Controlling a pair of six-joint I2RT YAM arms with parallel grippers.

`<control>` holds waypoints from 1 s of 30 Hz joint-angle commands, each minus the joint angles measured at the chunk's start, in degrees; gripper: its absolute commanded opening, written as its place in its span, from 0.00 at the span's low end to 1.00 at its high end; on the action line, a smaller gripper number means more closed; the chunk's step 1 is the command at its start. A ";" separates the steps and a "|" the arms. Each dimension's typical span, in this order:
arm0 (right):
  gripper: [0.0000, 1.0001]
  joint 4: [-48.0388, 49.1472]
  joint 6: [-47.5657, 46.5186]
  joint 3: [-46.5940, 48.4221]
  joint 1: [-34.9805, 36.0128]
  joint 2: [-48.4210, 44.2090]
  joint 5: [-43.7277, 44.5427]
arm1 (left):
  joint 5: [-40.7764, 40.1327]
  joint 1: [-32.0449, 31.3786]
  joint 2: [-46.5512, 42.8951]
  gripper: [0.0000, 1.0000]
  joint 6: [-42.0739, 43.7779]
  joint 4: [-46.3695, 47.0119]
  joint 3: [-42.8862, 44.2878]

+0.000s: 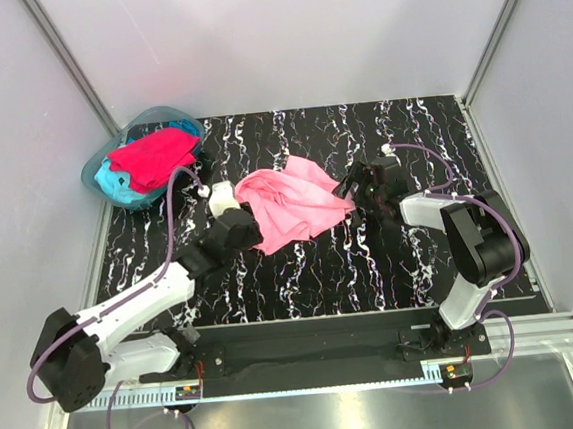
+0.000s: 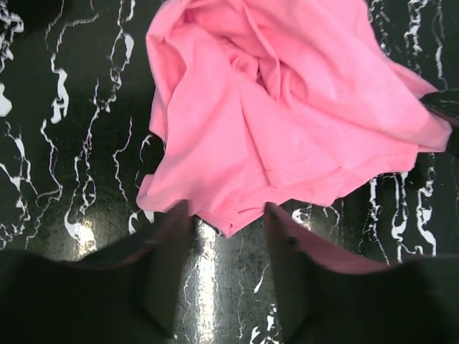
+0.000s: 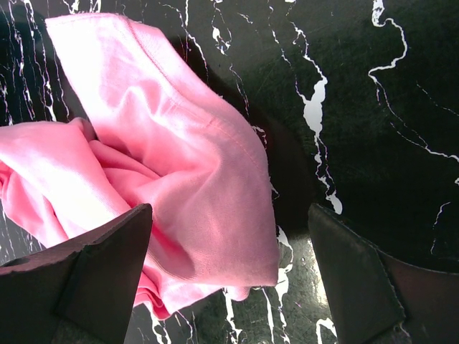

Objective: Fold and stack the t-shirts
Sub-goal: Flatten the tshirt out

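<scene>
Crumpled light pink cloth t-shirt (image 1: pixel 295 199) sits between arms, likely for flattening; left gripper (image 2: pixel 226 211) parted, right gripper (image 3: pixel 229 215) wide, neither gripping.

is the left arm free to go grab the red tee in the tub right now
Probably yes. The left gripper is open with nothing clamped, the pink t-shirt on the table below its fingers. The red t-shirt lies uncovered on top in the tub, on that arm's side.
</scene>
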 commanded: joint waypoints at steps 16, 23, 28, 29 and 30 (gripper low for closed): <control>0.97 0.44 -0.72 -0.02 0.65 -1.76 -0.13 | 7.97 12.13 11.84 0.72 4.46 29.64 -13.81; 0.97 0.08 -0.63 0.24 0.65 -1.84 -0.66 | 15.97 15.22 16.58 0.70 5.87 40.89 -16.88; 0.97 0.08 -0.55 -0.02 0.56 -2.19 -0.22 | 19.49 15.31 18.35 0.59 4.82 39.59 -16.71; 0.97 0.08 -0.55 -0.11 0.56 -2.19 -0.13 | 19.49 15.22 18.26 0.59 4.56 38.45 -16.54; 0.97 0.17 -0.63 -0.11 0.56 -2.02 -0.13 | 18.71 15.22 18.00 0.58 3.94 36.96 -16.10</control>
